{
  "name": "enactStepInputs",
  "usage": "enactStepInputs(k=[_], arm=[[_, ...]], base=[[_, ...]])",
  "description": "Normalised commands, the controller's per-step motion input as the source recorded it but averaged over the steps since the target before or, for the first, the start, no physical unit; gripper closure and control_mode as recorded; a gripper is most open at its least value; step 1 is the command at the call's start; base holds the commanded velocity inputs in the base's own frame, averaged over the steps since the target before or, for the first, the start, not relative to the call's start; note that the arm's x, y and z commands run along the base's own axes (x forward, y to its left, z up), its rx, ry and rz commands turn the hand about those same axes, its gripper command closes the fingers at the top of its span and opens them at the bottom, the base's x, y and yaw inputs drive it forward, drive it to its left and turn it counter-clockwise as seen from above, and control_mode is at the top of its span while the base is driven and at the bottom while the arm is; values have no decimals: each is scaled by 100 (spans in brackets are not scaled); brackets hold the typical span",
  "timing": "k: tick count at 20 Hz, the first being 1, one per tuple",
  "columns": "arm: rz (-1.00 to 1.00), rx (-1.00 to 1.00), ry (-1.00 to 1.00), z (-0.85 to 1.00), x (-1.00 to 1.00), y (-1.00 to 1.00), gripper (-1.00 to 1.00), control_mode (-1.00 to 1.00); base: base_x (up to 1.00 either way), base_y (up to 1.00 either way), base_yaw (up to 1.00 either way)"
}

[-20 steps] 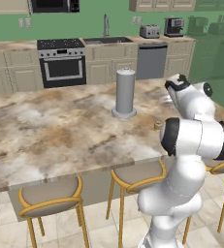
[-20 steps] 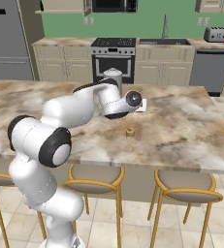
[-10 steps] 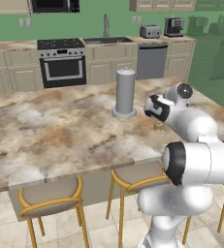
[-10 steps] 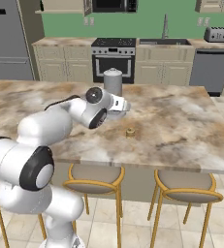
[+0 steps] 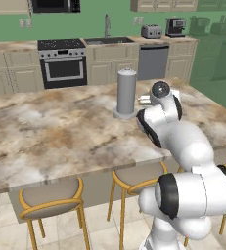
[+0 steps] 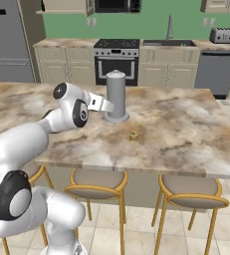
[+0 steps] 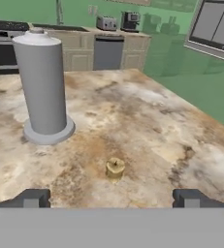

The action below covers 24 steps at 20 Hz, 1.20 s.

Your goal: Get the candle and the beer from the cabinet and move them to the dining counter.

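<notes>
From the left base view I cannot see the gripper; the arm's own white body (image 5: pixel 170 127) covers it, and it also hides the part of the dining counter (image 5: pixel 46 132) behind it. In the hand view the two fingertips (image 7: pixel 32 198) are cut off at the bottom, so I see only their tops. The candle (image 6: pixel 134 135) is too small in the right base view to tell any detail. The grey cylinder (image 7: pixel 43 82) hides the stove behind it partly.

Bare dining counter (image 7: pixel 152 121) around the candle (image 7: pixel 115 169); grey cylinder (image 7: pixel 42 87) well apart, upright.
</notes>
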Motion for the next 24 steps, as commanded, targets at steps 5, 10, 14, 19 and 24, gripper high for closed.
enactStepInputs(k=[5, 10, 14, 19, 24], arm=[[-3, 0, 22, 72, -40, 6, -100, -100], [0, 0, 21, 49, -54, 0, -100, -100], [0, 0, 6, 6, -86, 0, -100, -100], [0, 1, 0, 0, -88, 0, -100, -100], [0, 10, 0, 1, -73, 1, -100, -100]], base=[[0, 0, 0], [0, 0, 0], [0, 0, 0], [0, 0, 0], [0, 0, 0]])
